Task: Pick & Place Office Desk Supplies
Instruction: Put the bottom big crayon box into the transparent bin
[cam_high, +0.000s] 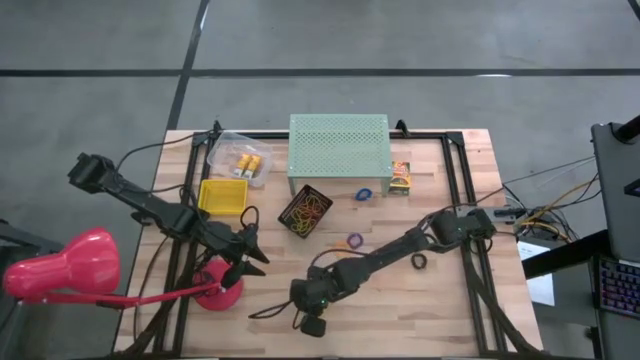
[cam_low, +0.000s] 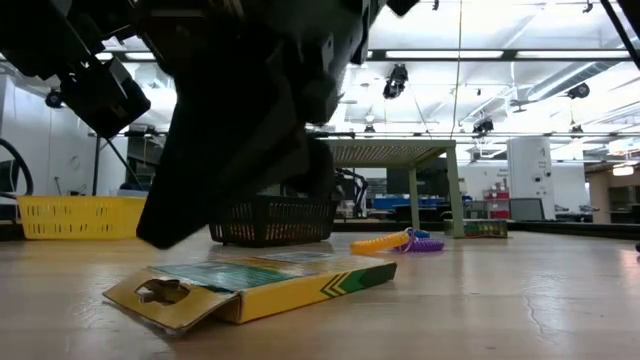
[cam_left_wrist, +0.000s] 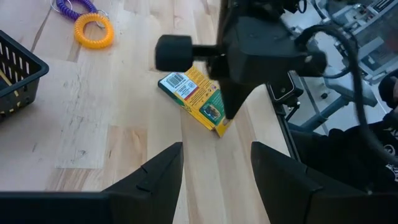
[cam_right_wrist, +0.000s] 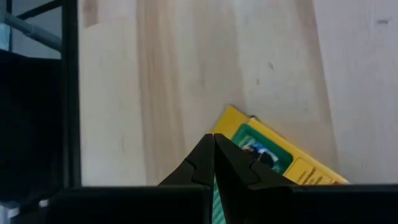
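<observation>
Yellow-orange printed box (cam_left_wrist: 198, 99) lay flat on the wooden table (cam_high: 420, 310) near its front edge, where we saw the right gripper (cam_right_wrist: 213, 163), fingers pressed together and grasping nothing, poised just above it. We found the left gripper (cam_left_wrist: 214, 174) parted and empty nearby, beside the pink lamp (cam_high: 60, 268).
</observation>
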